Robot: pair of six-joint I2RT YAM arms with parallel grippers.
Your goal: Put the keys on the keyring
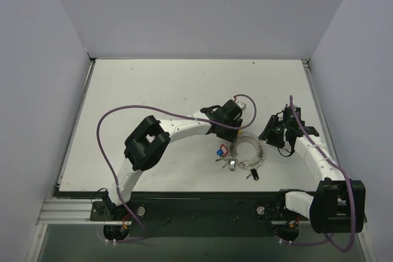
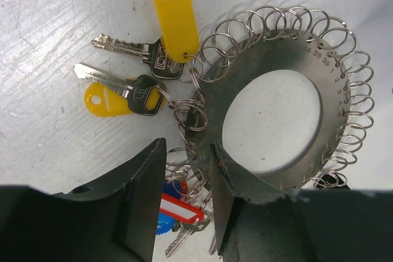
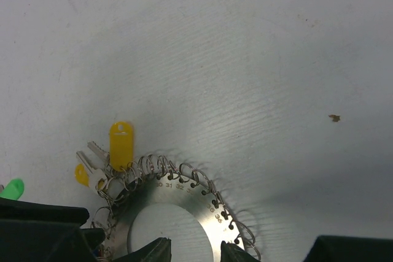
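Several keys [image 2: 144, 93] hang on the keyring [image 2: 270, 59]; a black-tagged key [image 1: 252, 176] seemingly hangs there too. Left end effector [image 2: 187, 146] spread; right end effector [image 3: 194, 243] unclear.

Table [image 1: 153, 84]: pale off-white top, faintly scuffed, one small brown speck [image 3: 334, 117]. Far wall [image 1: 202, 10], left wall [image 1: 37, 90], right wall [image 1: 362, 59]: plain grey-lilac panels enclosing it. Near left: slotted aluminium rail [image 1: 61, 216]. Lighting even, shadows soft.

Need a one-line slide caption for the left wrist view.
Left hand open over the keyring rim, yellow-tagged keys hanging from it.
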